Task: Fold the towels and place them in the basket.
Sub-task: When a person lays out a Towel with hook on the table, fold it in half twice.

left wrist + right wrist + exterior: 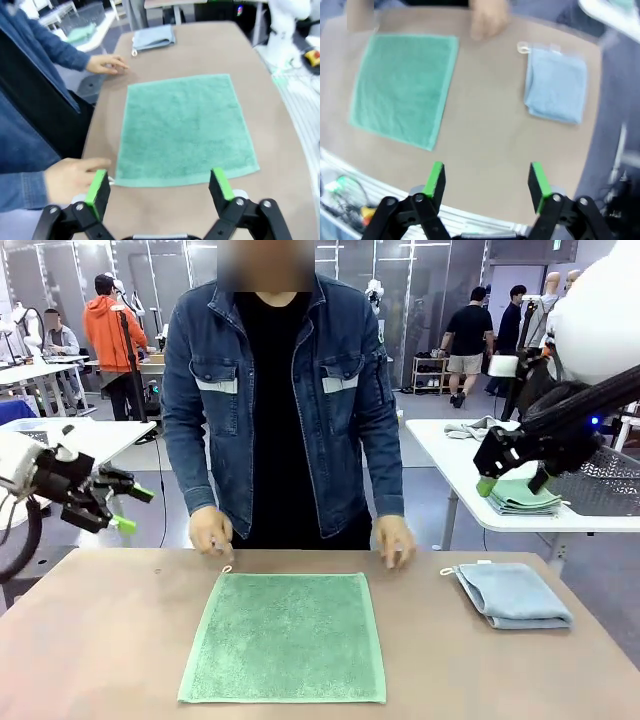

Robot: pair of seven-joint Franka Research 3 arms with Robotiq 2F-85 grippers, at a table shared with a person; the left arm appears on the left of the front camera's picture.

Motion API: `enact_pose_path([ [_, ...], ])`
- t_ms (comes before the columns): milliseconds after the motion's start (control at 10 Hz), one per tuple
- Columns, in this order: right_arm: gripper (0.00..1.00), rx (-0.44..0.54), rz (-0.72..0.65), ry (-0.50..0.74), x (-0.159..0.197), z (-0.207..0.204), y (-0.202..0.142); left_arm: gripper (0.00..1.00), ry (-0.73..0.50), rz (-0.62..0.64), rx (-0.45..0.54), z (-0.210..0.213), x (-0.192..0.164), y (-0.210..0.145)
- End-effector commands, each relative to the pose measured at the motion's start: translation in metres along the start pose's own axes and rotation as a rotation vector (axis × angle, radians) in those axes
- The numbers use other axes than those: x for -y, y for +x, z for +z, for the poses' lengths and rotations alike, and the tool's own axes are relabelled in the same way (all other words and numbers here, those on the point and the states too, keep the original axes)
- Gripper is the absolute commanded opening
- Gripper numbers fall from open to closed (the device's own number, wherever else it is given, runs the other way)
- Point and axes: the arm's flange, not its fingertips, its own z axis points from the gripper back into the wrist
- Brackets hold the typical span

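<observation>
My left end effector (132,508) and right end effector (513,483) hung released and empty above either end of the desk (90,640). The green towel (283,637) lay spread flat at centre, between and below them. The folded blue-grey towel (513,594) lay to its right, nearer my right arm.

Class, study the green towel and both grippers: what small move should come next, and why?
Probably lower the left gripper and right gripper toward the near corners of the green towel: it lies flat and unfolded, the blue towel is already folded, and both grippers hover open, empty.
</observation>
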Motion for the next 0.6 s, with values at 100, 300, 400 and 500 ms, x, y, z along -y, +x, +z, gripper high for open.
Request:
enact_pose_path([
  [100, 0.83, 0.056, 0.403, 0.060, -0.047, 0.034, 0.012, 1.00, 0.068, -0.115, -0.248, 0.028, 0.027, 0.112],
  [300, 0.83, 0.039, 0.689, 0.071, -0.107, 0.042, 0.004, 1.00, 0.101, -0.181, -0.437, 0.025, 0.060, 0.180],
  [400, 0.83, 0.017, 0.801, 0.054, -0.132, 0.044, -0.001, 1.00, 0.110, -0.221, -0.508, 0.020, 0.075, 0.204],
  [500, 0.83, -0.005, 0.927, 0.044, -0.152, 0.041, -0.008, 1.00, 0.104, -0.257, -0.573, 0.012, 0.089, 0.221],
])
